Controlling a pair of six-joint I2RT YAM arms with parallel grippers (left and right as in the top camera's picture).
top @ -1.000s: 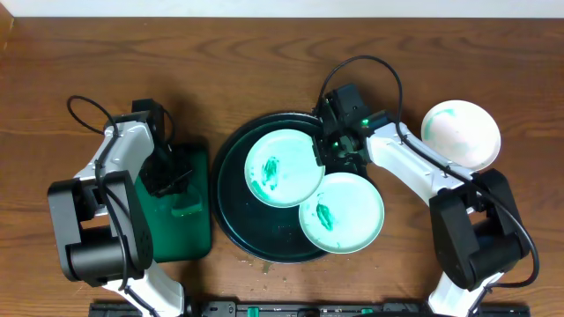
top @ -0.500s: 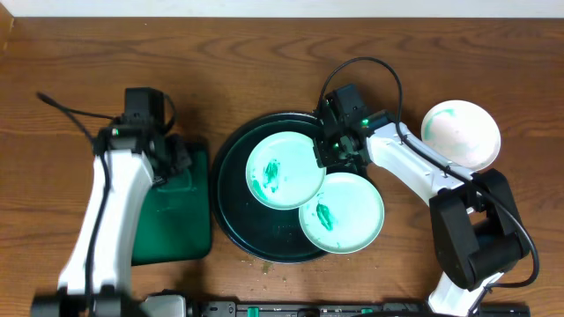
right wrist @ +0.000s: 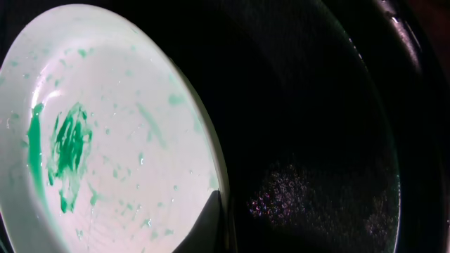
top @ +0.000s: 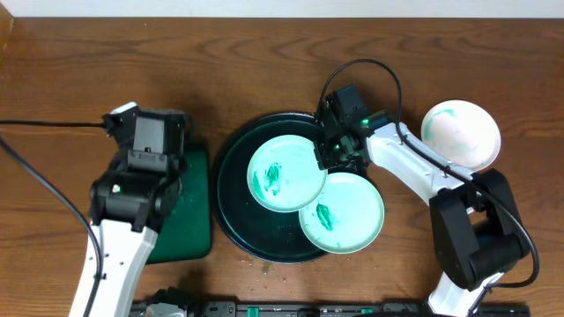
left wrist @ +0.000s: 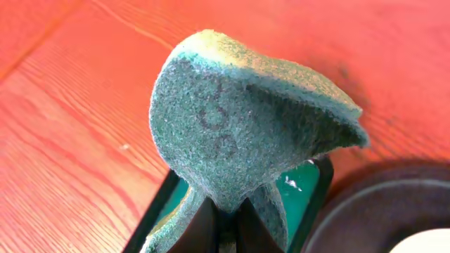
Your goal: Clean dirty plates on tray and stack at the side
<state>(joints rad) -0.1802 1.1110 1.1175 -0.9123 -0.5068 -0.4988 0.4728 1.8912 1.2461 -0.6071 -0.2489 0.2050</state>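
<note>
Our left claw (left wrist: 223,214) pinches a green sponge (left wrist: 232,119) over the small tray (left wrist: 304,184). Our right claw (top: 328,158) clamps the rim of one plate (top: 284,173) inside the round tray (top: 231,189).

A left plate (top: 284,173) and a right plate (top: 342,212) lie in the tray (top: 231,198), a third plate (top: 461,134) right of it

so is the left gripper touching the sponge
Touching. The left wrist view shows the sponge pinched between the shut fingers of the left gripper.
</note>
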